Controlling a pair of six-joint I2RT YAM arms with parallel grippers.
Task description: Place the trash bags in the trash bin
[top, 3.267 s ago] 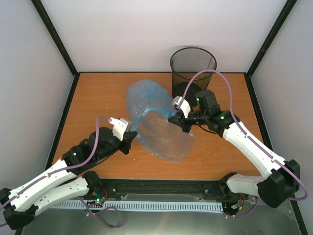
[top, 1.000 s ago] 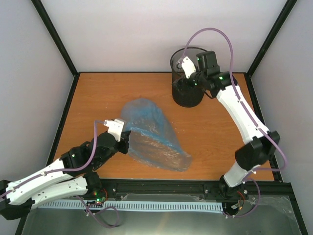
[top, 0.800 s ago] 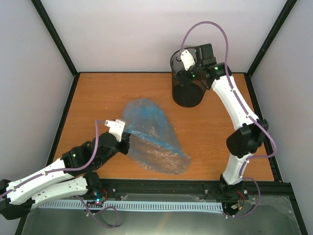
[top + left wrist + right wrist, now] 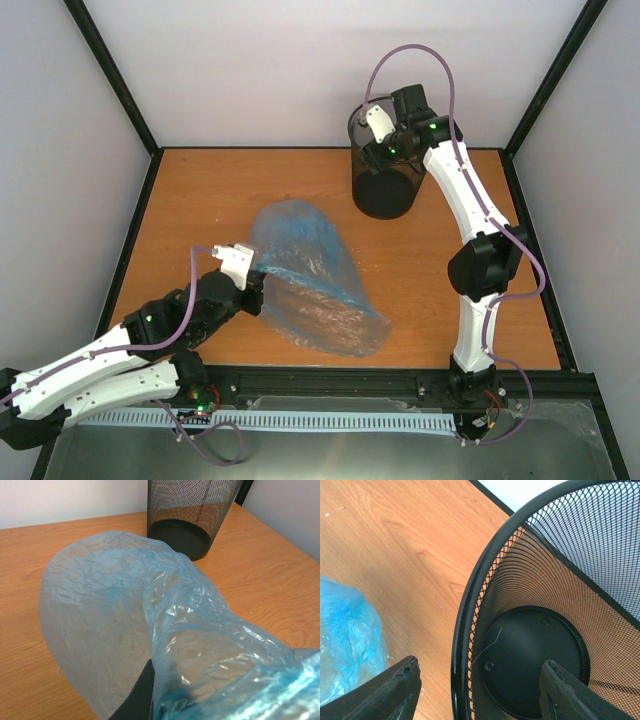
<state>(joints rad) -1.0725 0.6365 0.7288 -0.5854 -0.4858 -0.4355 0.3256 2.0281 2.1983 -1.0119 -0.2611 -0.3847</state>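
Note:
The light-blue, wrinkly trash bag (image 4: 312, 282) lies spread on the wooden table left of centre, and it fills the left wrist view (image 4: 125, 615). My left gripper (image 4: 256, 286) is shut on the bag's near edge. One black finger (image 4: 137, 695) shows, and the film covers the other. The black mesh trash bin (image 4: 386, 175) stands upright at the back right, its inside empty (image 4: 535, 655). My right gripper (image 4: 372, 158) hangs open over the bin's left rim (image 4: 462, 645), one finger (image 4: 395, 690) outside and the other (image 4: 570, 695) inside, neither touching it.
White walls and black frame posts (image 4: 110, 80) close in the table on three sides. A black rail (image 4: 330, 382) runs along the near edge between the arm bases. The right arm (image 4: 480, 230) stretches up along the right side to the bin.
The right arm has lifted and reached further back, bringing its gripper from the bin's front up over the rim, and its jaws have opened. The left gripper has stayed put, and the bag has sagged toward the near side.

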